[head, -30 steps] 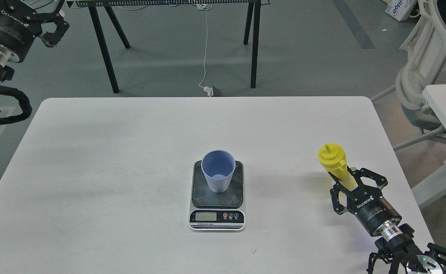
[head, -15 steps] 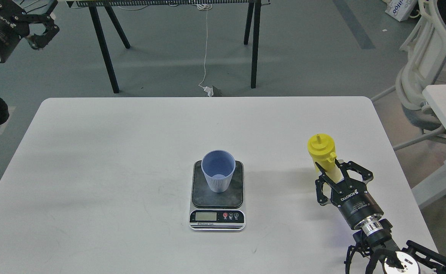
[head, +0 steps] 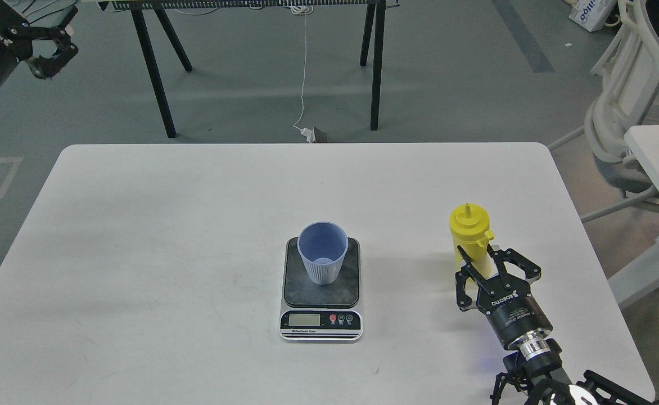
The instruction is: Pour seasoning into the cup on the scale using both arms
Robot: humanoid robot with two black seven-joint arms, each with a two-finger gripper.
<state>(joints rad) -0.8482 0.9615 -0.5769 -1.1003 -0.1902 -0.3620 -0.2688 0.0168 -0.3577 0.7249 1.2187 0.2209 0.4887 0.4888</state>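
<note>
Grey workshop floor and a black-legged bench fill the background; nearer to me stands a white table (head: 138, 225) with rounded corners. At table centre sits the kitchen scale (head: 321, 315), display facing me. On its dark platform the light-blue cup (head: 323, 252) stands upright, mouth open, and apparently empty.

At 3 o'clock from the cup, well apart from it, the yellow squeeze bottle (head: 468, 230) stands with its long axis near vertical, nozzle up and tethered tip cap on its right. My right gripper (head: 490, 270) comes in from the lower right, at the bottle's 5 o'clock. Its fingers are clamped on the upper body of the bottle. Whether the bottle base rests on the table or is held just clear, I cannot tell.

My left gripper (head: 48, 48) is at the far upper left, off the table and well apart from every task item. Its fingers are spread apart and hold nothing.

Judgement: the right arm is the nearer arm and controls the bottle. The cup lies at 9 o'clock from the bottle. The bottle must be set down upright on the right of the table, then let go. Pouring is over.
</note>
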